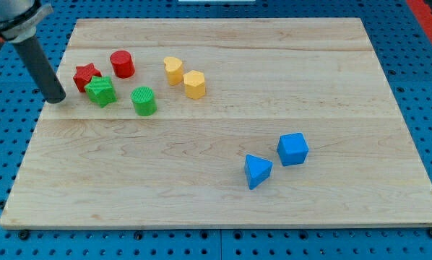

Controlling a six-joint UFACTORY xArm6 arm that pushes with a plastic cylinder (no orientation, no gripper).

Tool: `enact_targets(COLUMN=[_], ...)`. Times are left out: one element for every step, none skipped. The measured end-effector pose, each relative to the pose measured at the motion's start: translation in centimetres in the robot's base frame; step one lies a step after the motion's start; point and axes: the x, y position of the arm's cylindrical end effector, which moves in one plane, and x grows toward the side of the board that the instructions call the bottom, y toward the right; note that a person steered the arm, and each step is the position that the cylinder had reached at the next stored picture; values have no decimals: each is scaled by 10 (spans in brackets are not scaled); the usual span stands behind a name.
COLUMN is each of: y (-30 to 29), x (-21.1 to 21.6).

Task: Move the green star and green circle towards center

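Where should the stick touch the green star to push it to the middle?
On its upper-left side, pushing toward the view's lower right. The green star sits at the board's upper left, so the centre lies that way. My tip is already just left of it. The red star touches that side, so it would probably slide along.

My tip is sitting at nine o'clock of the green star, which is touching the red star at eleven; the green circle is lying at three.
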Motion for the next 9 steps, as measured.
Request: enact_targets(y=[39,63,96,134,165,196,207,208,208], x=[-16,-6,10,16,29,38,36,28,58])
